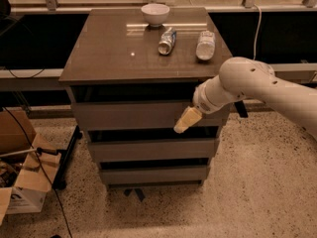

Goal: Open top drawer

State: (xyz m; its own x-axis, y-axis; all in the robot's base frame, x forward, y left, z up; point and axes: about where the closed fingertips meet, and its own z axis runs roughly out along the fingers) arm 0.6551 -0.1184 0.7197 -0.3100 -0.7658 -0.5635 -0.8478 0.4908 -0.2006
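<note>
The top drawer is the widest grey-brown flat front of three, just under the cabinet top, and its front sits closed in line with the cabinet. My gripper shows as pale yellow fingers at the end of the white arm. It hangs in front of the right part of the top drawer's front, near its lower edge, pointing down and left.
On the cabinet top stand a white bowl, a lying can and a lying bottle. Two shorter drawers sit below. An open cardboard box and cables lie on the floor at left.
</note>
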